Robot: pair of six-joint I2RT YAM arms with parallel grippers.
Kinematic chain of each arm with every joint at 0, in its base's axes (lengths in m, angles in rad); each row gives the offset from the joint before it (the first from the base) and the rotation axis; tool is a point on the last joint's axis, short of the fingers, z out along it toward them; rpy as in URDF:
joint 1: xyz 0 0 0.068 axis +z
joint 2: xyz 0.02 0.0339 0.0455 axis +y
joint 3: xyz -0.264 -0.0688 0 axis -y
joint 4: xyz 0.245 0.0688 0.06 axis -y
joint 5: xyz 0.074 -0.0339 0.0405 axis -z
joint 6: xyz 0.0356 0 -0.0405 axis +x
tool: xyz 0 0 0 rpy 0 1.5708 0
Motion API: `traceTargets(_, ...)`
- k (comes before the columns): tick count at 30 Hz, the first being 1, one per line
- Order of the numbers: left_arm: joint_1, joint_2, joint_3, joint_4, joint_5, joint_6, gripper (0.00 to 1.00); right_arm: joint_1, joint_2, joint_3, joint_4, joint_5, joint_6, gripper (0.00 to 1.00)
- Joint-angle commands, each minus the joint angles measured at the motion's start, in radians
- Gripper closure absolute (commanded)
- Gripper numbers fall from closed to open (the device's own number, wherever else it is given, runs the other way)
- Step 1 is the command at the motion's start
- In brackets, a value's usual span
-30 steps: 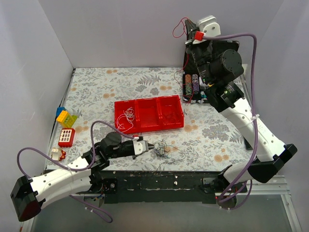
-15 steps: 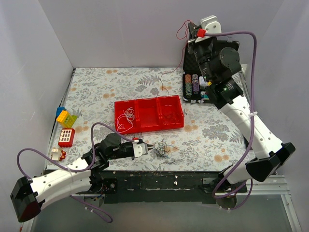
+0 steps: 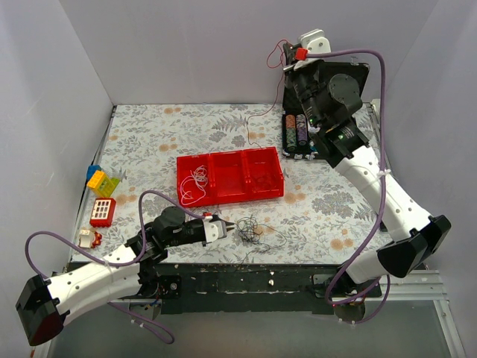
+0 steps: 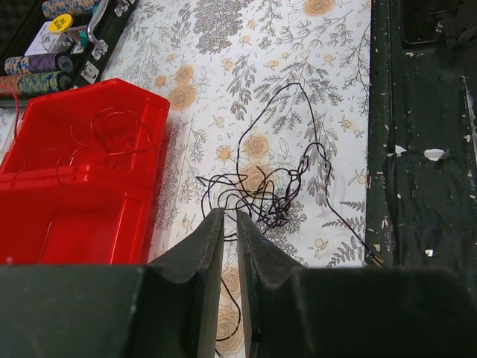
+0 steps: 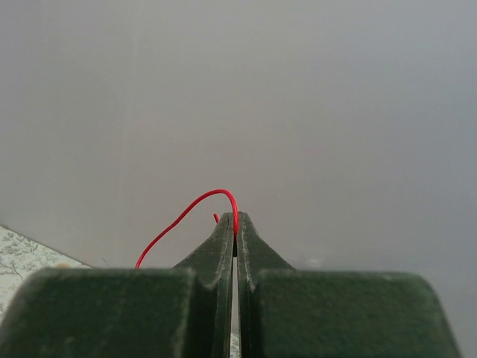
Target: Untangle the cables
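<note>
Well, red cable (image 5: 220, 192) aloft, black cables (image 4: 287, 195) down on the surface (image 4: 313, 74).
My right gripper (image 5: 235, 224) is clamped tight on the red cable, high above. My left gripper (image 4: 229, 216), jaws nearly together, hovers just short of the black tangle.

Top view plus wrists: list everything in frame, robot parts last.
Table: one, floral top.
Red tray: one, three compartments, centre.
White cables: small bunch, tray's left compartment.
Black cables: one tangle, near edge.
Red cables: one hanging above the far side, one in the tray's right compartment.
Toy blocks: several, mixed colours, left edge.
Black case: one, open, far right.
Left gripper: low, jaws nearly closed near the tangle.
Right gripper: raised, jaws shut on a red cable.
</note>
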Motion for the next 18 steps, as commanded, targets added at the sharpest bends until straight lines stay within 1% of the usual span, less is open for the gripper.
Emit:
traceTargets(1, 0.01, -0.015, -0.008, 0.014, 0.011, -0.002, 0.87, -0.005, 0.006, 0.055, 0.043, -0.006, 0.005, 0.99)
traceTargets(4, 0.013, -0.014, -0.008, 0.015, 0.012, -0.003, 0.87, -0.008, 0.017, 0.069, 0.046, 0.002, -0.008, 0.99)
traceTargets(9, 0.016, -0.009, -0.005, 0.015, 0.014, -0.003, 0.87, -0.024, 0.038, 0.15, 0.04, 0.015, -0.027, 0.99)
traceTargets(13, 0.019, -0.008, -0.011, 0.015, 0.018, -0.003, 0.86, -0.034, 0.04, 0.195, 0.019, -0.008, -0.013, 0.99)
traceTargets(15, 0.021, -0.008, -0.015, 0.021, 0.021, -0.005, 0.86, -0.034, 0.035, 0.189, 0.013, -0.015, -0.004, 0.99)
traceTargets(18, 0.024, -0.008, -0.021, 0.027, 0.023, -0.009, 0.86, -0.032, 0.017, 0.134, 0.023, -0.011, 0.005, 0.99)
